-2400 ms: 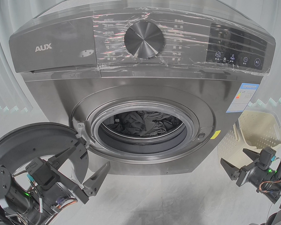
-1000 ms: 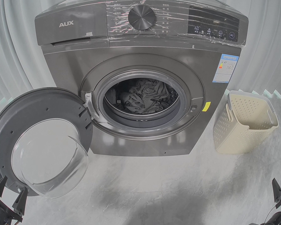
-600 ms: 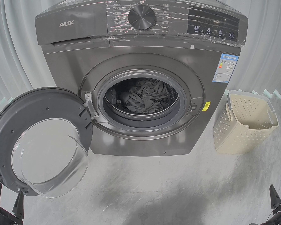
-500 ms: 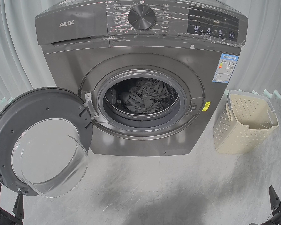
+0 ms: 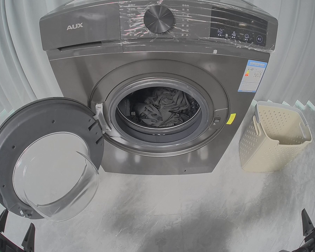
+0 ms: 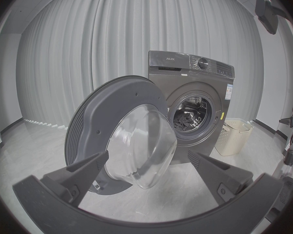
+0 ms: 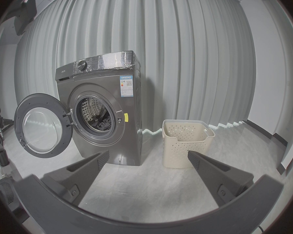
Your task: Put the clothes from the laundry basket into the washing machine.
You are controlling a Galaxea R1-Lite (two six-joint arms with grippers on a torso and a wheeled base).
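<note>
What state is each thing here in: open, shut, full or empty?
Washing machine door, open, swung wide.
Drum, holding dark clothes.
Laundry basket, upright, no clothes visible inside.
Left gripper, open, empty.
Right gripper, open, empty.

Backed off from the washer

The head view pulled way back, so the whole washing machine (image 5: 157, 56) fits in now. The left gripper (image 5: 19, 218) backed off from in front of the door (image 5: 42, 119) to the bottom corner of the view, and the right gripper (image 5: 313, 207) backed away from the laundry basket (image 5: 262, 151).
</note>
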